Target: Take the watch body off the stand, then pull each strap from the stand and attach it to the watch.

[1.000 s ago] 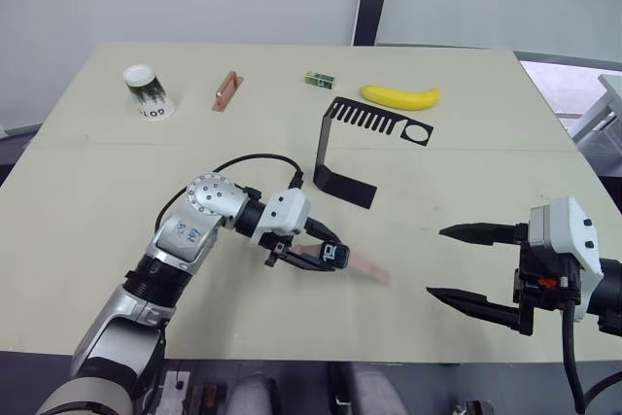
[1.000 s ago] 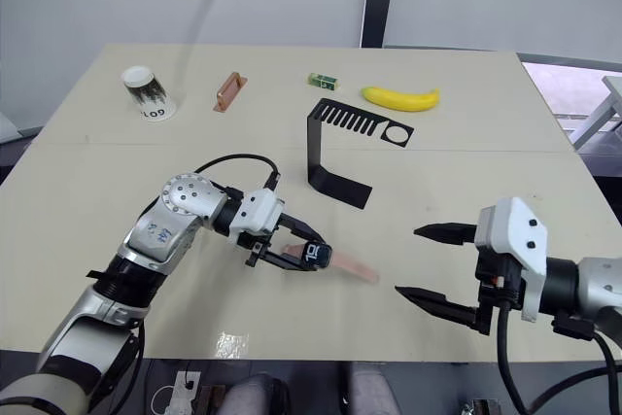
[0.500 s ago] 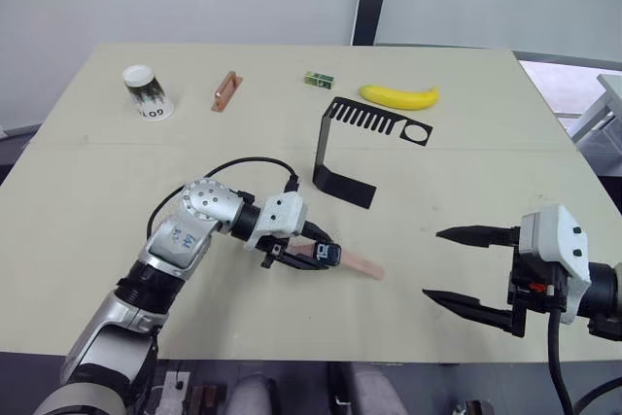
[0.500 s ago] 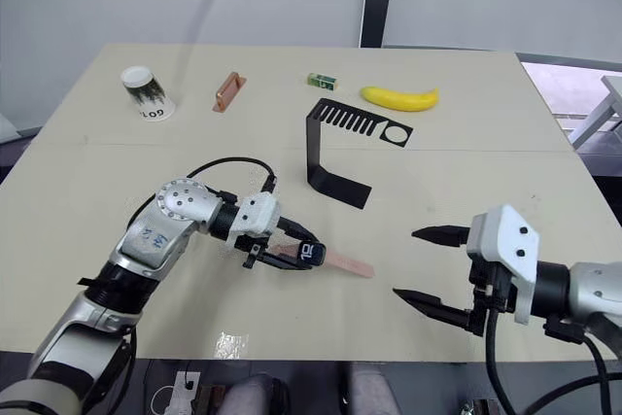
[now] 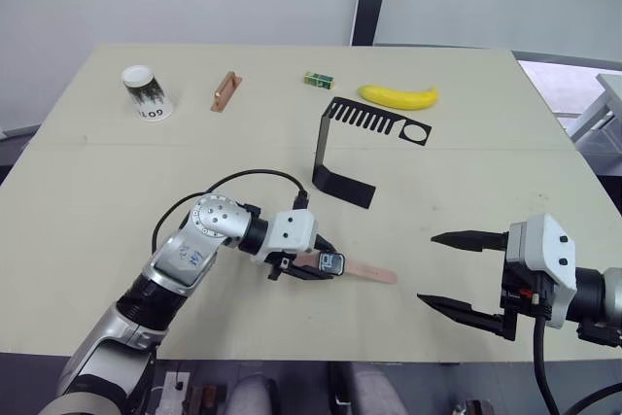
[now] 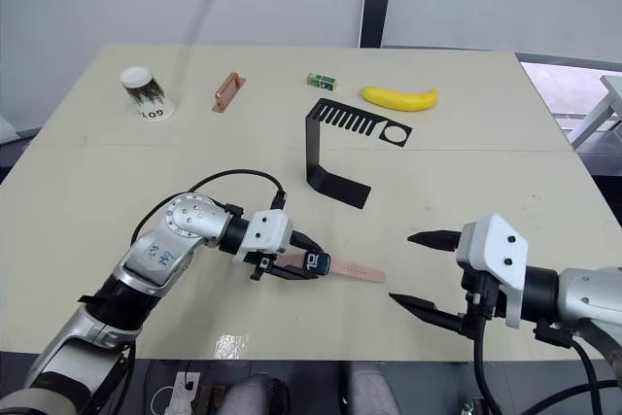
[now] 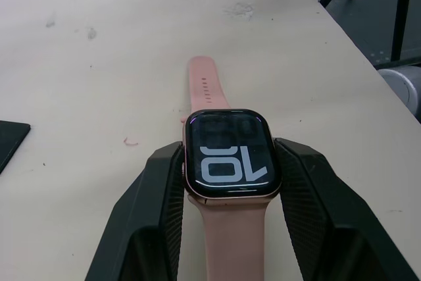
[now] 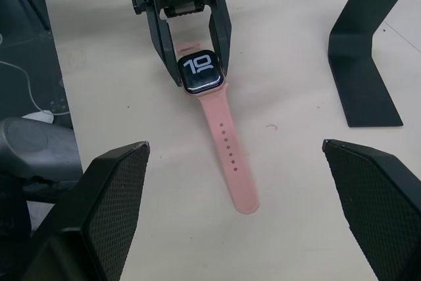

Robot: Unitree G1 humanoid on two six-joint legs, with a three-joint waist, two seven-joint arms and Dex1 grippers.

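Left tool (image 5: 326, 266) is clenching the watch body (image 7: 229, 154) by its two side edges, low centre of the left eye frame, with the watch held a little above the desk (image 5: 97, 191). Both straps look attached already: one strap (image 8: 229, 157) is trailing out across the desk toward the right tool (image 5: 457, 274), the other strap (image 7: 231, 241) is running back between the left tool's fingers (image 7: 154, 195). Right tool is hanging released, jaws wide apart, lower right of the frame, well apart from the watch. The stand (image 5: 340, 148) is sitting bare at centre frame, nothing in its slots.

Handling judgement: the watch is probably light, with a hard, smooth case and a glass face that could scratch or slip, so gripping the case sides looks safest. The straps look soft and floppy and would sag if lifted by an end.
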